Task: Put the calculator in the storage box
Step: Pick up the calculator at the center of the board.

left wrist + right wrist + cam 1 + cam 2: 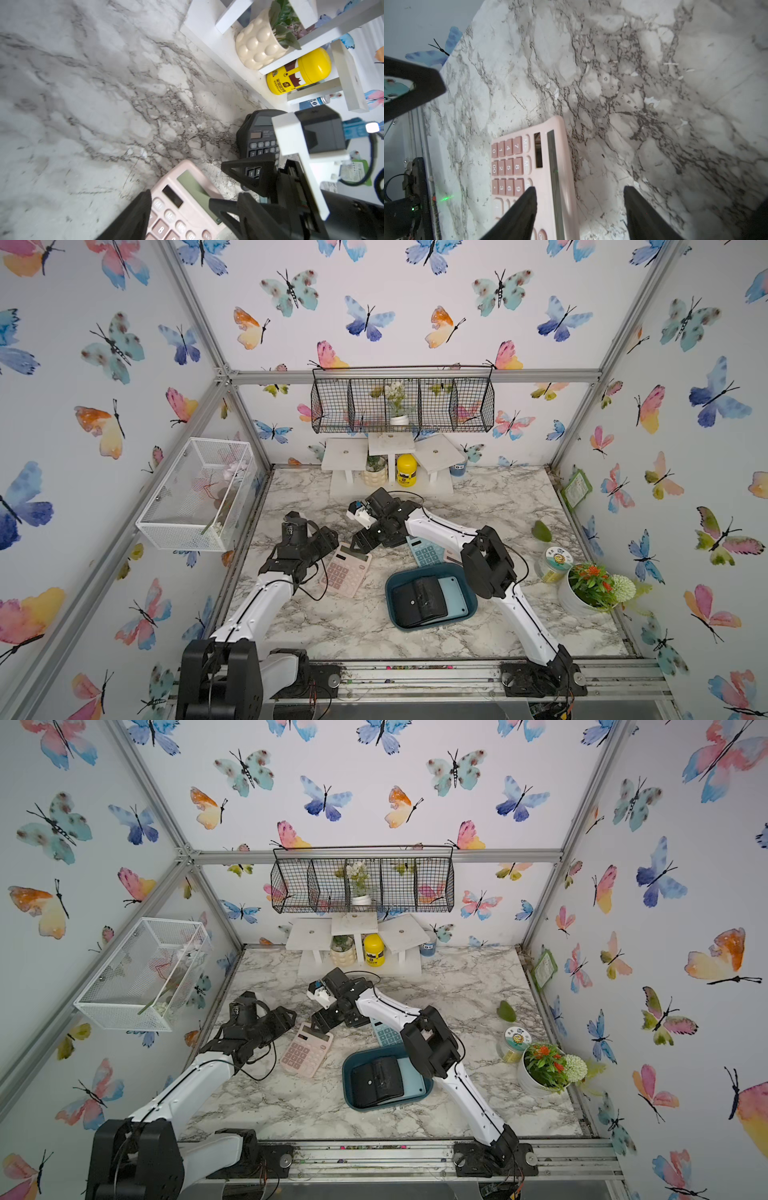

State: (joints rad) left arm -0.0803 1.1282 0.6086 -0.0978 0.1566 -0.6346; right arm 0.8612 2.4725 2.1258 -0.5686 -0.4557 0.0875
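Four calculators lie on the marble tabletop (478, 506) outside the storage box (390, 597), so most of your job is ahead. A pink calculator (346, 570) sits right under both pincers. A teal calculator (426, 551) is behind the right pincer, beside its arm, and a black calculator (257, 141) is partly hidden beneath that pincer. Your right pincer (579, 188) is spread wide and pinches nothing; one finger hangs over the pink calculator's display edge, the other over bare marble. Your left pincer (329, 541) hovers at the same calculator's far corner, apparently spread too and gripping nothing. The box rests apart from both pincers, back toward their bases, holding a black case (411, 603) and a pale blue slab (455, 593). By my judgement, grasp, carry and release all remain.
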